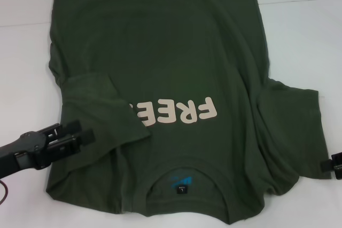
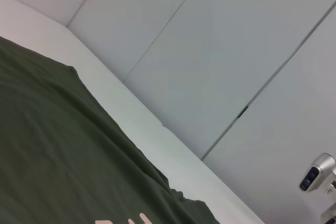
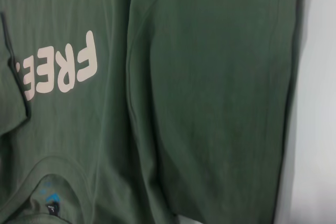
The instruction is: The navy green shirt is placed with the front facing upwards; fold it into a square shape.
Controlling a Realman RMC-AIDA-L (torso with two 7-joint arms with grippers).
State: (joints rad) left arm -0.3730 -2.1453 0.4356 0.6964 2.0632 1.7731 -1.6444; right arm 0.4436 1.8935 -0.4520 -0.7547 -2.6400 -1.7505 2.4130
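The left tool (image 1: 80, 134), its fingers wide apart and holding nothing, hangs over the near left edge of the navy green shirt (image 1: 160, 52), which lies front up on the white desk (image 1: 299, 30) with its collar nearest the robot. Just beside that tool, the left sleeve (image 1: 104, 102) is folded inward across the chest, covering the end of the cream lettering (image 1: 179, 111), which reads upside down from the head view. At the near centre, the collar (image 1: 184, 177) shows a small blue-and-black neck label (image 1: 183, 182). To the right, the right sleeve (image 1: 291, 126) spreads outward over the desk, rumpled along the seam. At the far right edge, only a sliver of the right tool (image 1: 334, 165) shows beside that sleeve; whether its fingers are apart or together cannot be told.
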